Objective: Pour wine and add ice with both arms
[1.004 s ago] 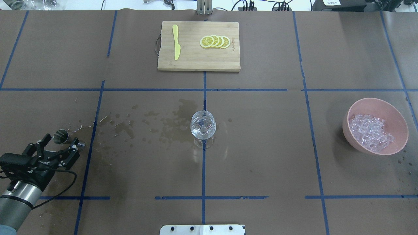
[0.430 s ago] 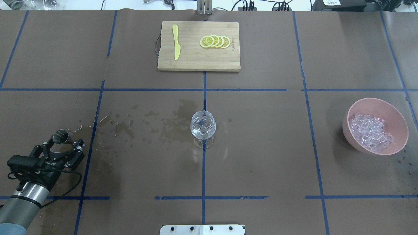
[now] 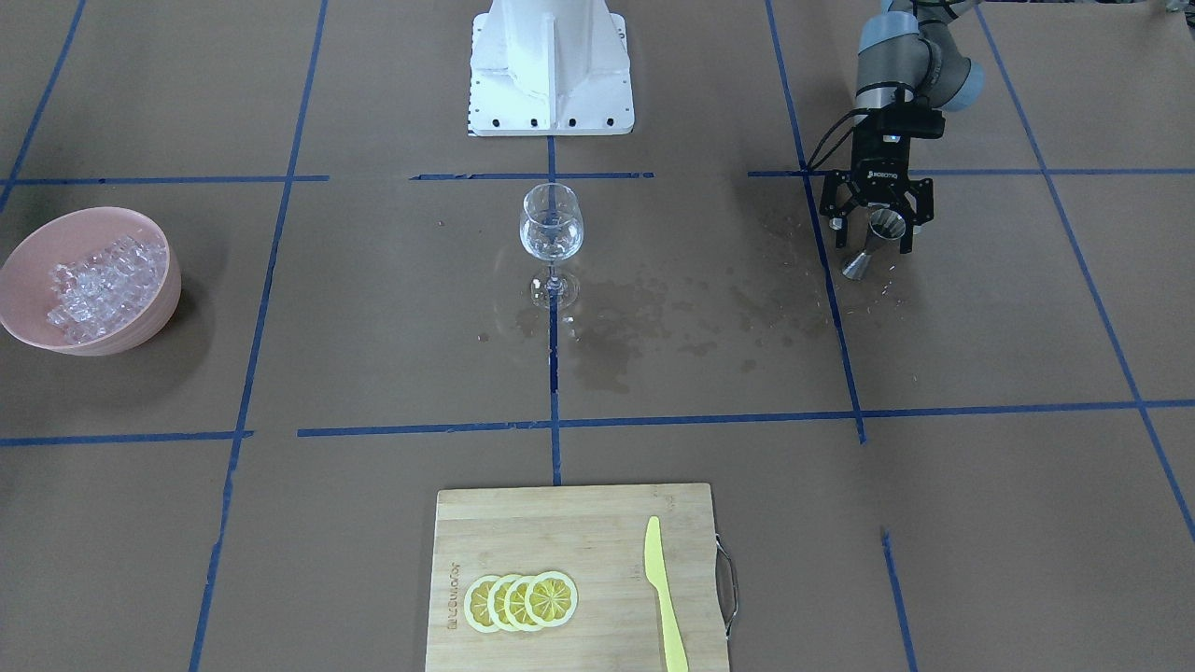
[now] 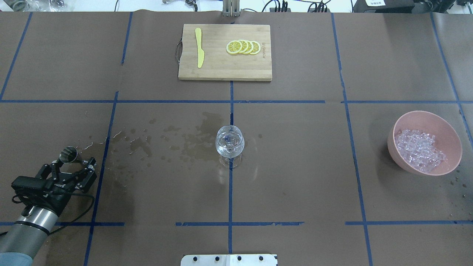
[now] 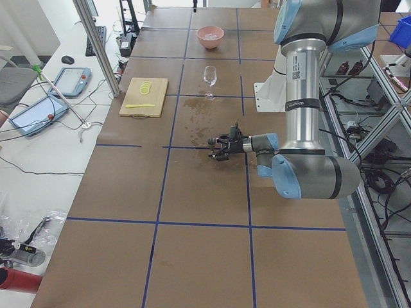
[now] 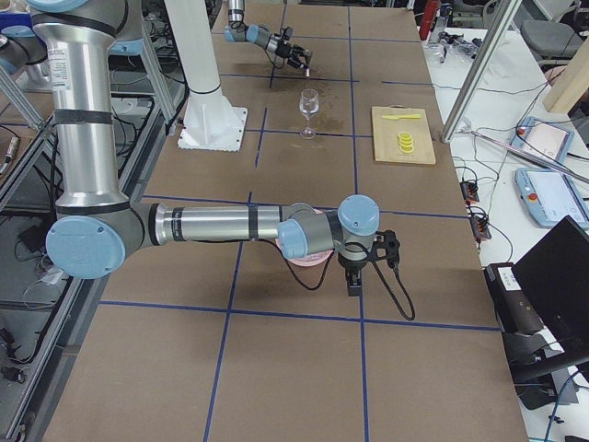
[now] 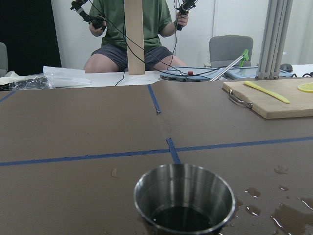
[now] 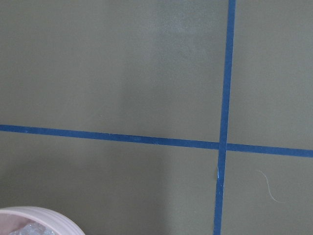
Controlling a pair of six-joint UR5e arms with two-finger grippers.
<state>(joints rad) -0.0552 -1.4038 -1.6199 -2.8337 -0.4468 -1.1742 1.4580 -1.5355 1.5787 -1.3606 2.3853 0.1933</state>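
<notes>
My left gripper [image 4: 73, 162] is open at the table's left side, its fingers spread wide on either side of a small steel jigger [image 4: 68, 154] that stands upright. The front view shows the same gripper [image 3: 874, 243] and jigger [image 3: 868, 247]. In the left wrist view the jigger [image 7: 183, 200] fills the bottom centre. A wine glass [image 4: 229, 142] with a little clear wine stands at the table's centre. The ice [image 4: 419, 149] lies in a pink bowl [image 4: 392, 147] at the right. My right gripper [image 6: 354, 276] shows only in the exterior right view, by the bowl; it is open.
A wooden cutting board [image 4: 221, 68] with lemon slices [image 4: 244, 47] and a yellow knife [image 4: 199, 48] lies at the far centre. Wet stains [image 4: 184, 142] spread between jigger and glass. The white pedestal [image 3: 551, 65] stands at the robot's side. The bowl's rim [image 8: 34, 215] shows in the right wrist view.
My left arm has moved down a little and the open gripper has turned slightly by the jigger. The jigger, glass and bowl have not moved.
</notes>
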